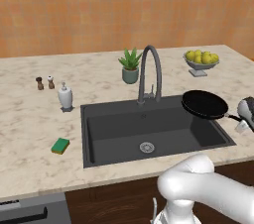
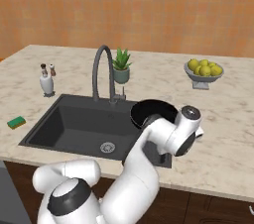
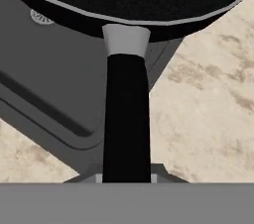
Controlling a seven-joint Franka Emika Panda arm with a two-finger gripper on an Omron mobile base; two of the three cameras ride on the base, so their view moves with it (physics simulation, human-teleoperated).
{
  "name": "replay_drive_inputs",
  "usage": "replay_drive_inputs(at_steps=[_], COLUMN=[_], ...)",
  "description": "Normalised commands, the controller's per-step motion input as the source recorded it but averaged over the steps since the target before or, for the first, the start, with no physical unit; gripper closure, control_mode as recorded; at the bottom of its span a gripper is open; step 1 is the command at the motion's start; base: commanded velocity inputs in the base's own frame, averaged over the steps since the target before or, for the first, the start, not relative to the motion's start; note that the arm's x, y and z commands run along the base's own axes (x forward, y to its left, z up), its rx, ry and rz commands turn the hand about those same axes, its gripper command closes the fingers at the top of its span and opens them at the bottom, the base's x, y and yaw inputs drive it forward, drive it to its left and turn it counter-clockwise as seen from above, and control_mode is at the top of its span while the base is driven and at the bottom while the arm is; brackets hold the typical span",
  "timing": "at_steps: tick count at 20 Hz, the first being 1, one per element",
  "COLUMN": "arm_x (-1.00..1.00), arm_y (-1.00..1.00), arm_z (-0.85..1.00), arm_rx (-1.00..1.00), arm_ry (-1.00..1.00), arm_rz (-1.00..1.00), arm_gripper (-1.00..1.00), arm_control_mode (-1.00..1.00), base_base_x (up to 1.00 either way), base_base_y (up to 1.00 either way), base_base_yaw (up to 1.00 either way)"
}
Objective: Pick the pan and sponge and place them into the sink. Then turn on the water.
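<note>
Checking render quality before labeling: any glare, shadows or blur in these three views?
Left base view: flat even light, no glare, soft low-res edges on the pan held over the sink. Right base view: same flat light; the arm hides part of the pan. Hand view: pan handle close and sharp, counter texture smeared.

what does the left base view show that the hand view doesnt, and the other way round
Left base view alone: the small green and yellow sponge on the counter left of the basin, the white soap dispenser, the potted green plant, the bowl of yellow fruit and the tall dark grey gooseneck tap.

Hand view alone: the long straight black handle up close, running down between the shut gripper.

Both: the round black frying pan held above the right edge of the matte black sink, the drain, and the marble counter.
</note>
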Motion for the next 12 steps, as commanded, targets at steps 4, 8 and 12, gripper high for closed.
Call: replay_drive_inputs(at_steps=[4,8,12], arm_x=[0.09,0.07,0.05], arm_y=[0.51,0.8,0.75], arm_z=[-0.12,-0.16,-0.21], arm_rx=[0.0,0.0,0.01], arm_ry=[0.24,0.18,0.1], arm_rz=[0.33,0.22,0.12], arm_gripper=[1.0,1.0,1.0], arm_control_mode=[-1.0,-1.0,-1.0], base_base_x=[0.0,0.0,0.0], base_base_y=[0.0,0.0,0.0], base_base_yaw=[0.0,0.0,0.0])
